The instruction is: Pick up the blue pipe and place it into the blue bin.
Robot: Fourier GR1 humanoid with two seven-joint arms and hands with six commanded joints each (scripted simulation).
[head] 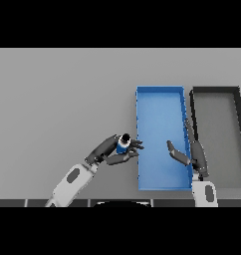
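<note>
One risk: blue pipe (pixel 124 144) slips from left hand's (pixel 112 152) curled grasp short of blue bin (pixel 160 99), at 3 o'clock.
Right hand (pixel 192 155): relaxed, holding nothing.

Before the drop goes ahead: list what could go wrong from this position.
1. The left hand holds the blue pipe just outside the blue bin, beside its left wall; released now, it would likely land on the table or catch the rim.
2. The right hand sits open over the bin's right side and could block or knock the pipe.
</note>
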